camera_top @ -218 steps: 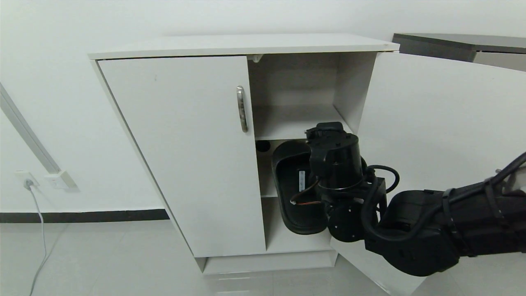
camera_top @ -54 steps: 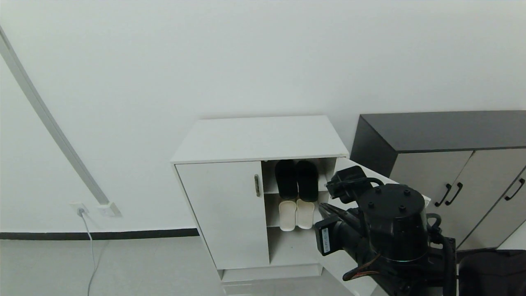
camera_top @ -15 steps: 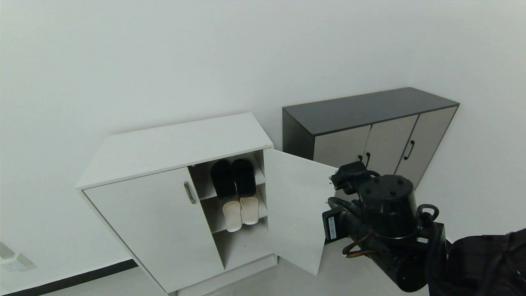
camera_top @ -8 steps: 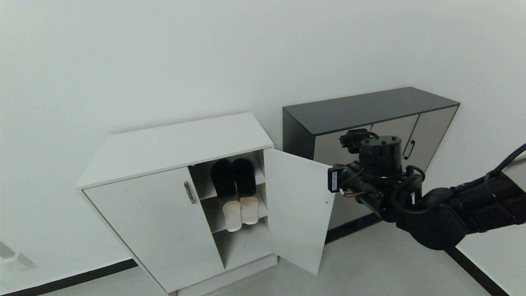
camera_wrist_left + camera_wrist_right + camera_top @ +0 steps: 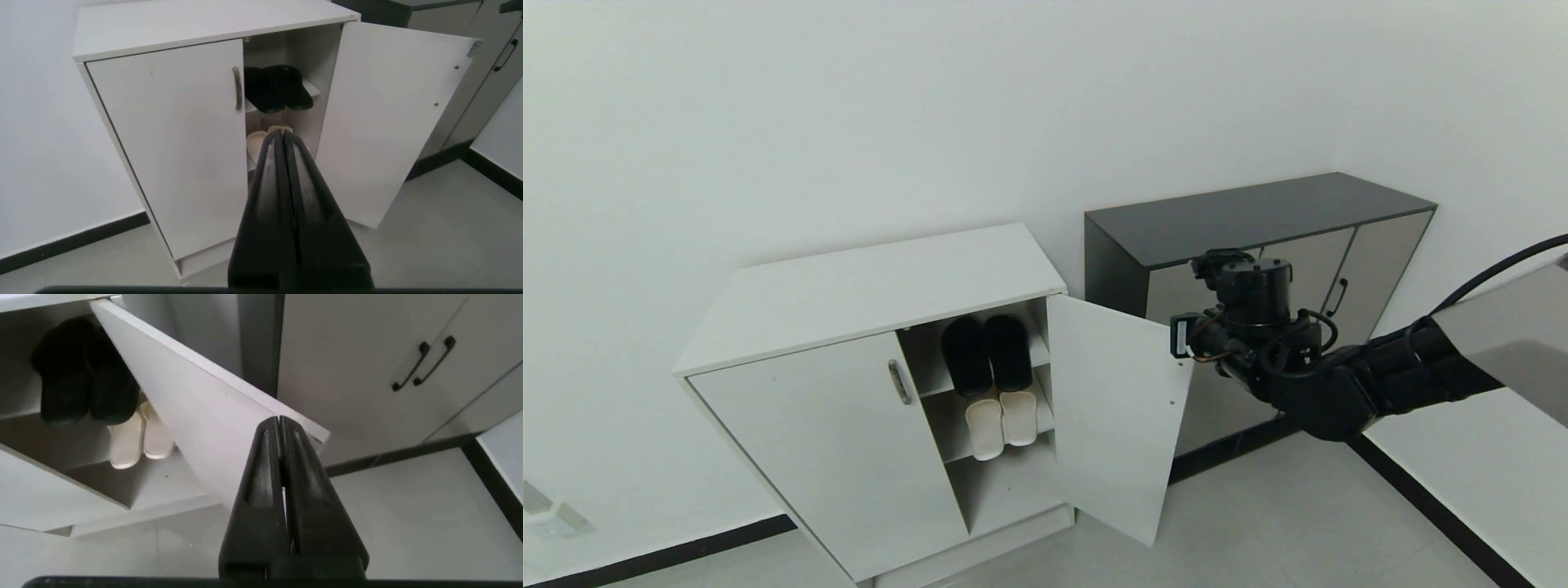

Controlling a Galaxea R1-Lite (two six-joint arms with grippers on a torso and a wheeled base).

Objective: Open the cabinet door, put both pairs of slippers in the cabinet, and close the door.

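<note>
Cabinet (image 5: 874,282): white, two doors, standing on the floor against the wall.

1. Left tool (image 5: 283,137): fingers pressed together and holding nothing. It is held back in front of the cabinet and well apart from it, so I count it out of the coming move.
2. Left door (image 5: 833,457): shut, with an upright metal handle (image 5: 899,382) at its inner edge.
3. Black slippers (image 5: 988,353): a pair side by side on the upper shelf, inside the open half.
4. White slippers (image 5: 1001,418): a pair side by side on the shelf directly below the black ones. By my reckoning both pairs are stowed, and only the closing is left.
5. Open door (image 5: 1115,408): hinged on the cabinet's right side and swung wide. Its long axis is upright and its inner face is turned toward me. Its free edge points toward the right arm.
6. Right tool (image 5: 280,425): fingers together and holding nothing. It hangs just beyond the door's free edge, near the upper corner. I cannot tell whether it touches the door. The door lies to this tool's left, so I judge the push must come from the door's far face, sweeping left toward the cabinet.
7. Dark sideboard (image 5: 1258,208): stands close behind the open door and the right arm. I note it as tight clearance.
</note>
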